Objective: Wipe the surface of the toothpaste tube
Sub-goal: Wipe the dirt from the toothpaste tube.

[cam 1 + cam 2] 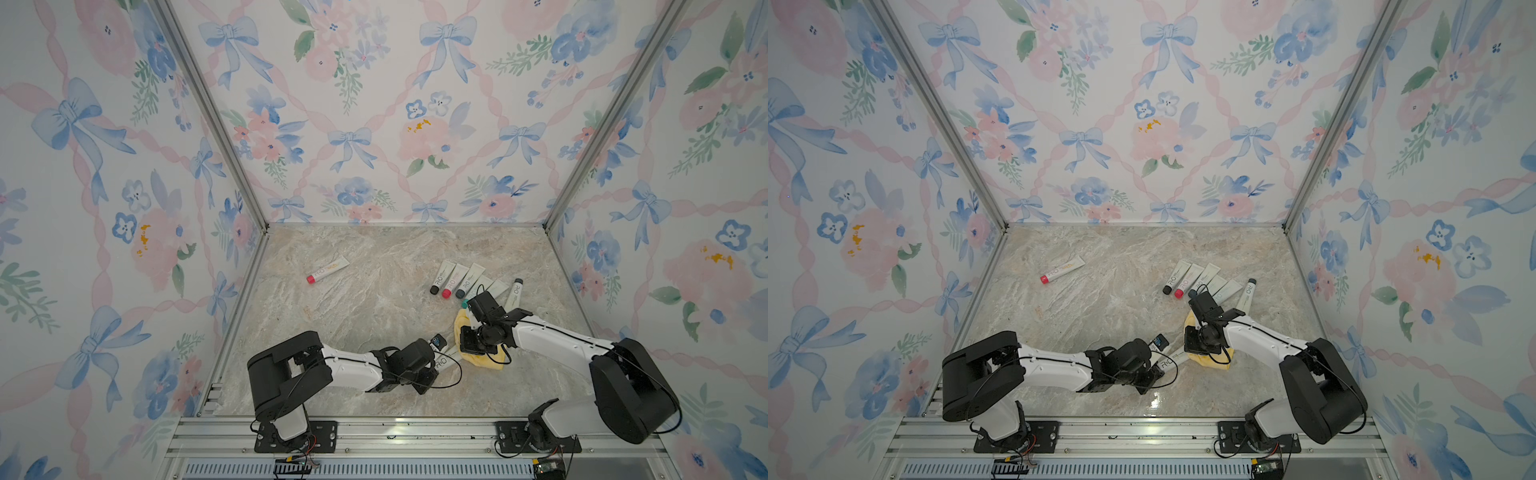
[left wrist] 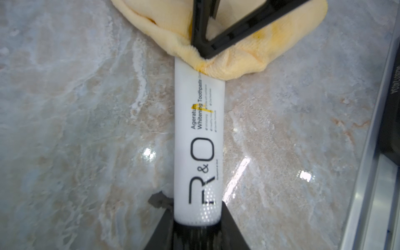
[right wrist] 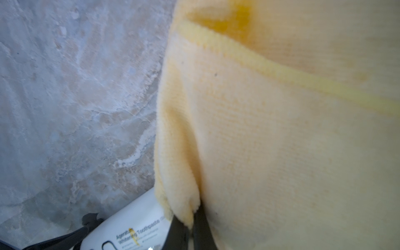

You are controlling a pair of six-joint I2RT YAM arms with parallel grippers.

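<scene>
A white toothpaste tube [image 2: 198,140] printed "R&O" lies along the marble tabletop, a yellow smear [image 2: 201,108] across its small print. My left gripper [image 2: 197,225] is closed around the tube's cap end. Over the tube's far end lies a folded yellow cloth [image 2: 238,62], pinched by my right gripper [image 3: 190,227], whose black fingers [image 2: 207,49] press it down there. Both top views show the tube [image 1: 444,360] [image 1: 1173,360] and cloth [image 1: 486,360] [image 1: 1208,360] at front centre, between the two arms. The tube's crimped end is hidden under the cloth.
Several more tubes [image 1: 465,282] lie fanned out at the back right, just behind the right wrist. A single red-capped tube [image 1: 328,270] rests at the back left. Floral walls enclose three sides, and an aluminium rail [image 1: 374,432] runs along the front edge.
</scene>
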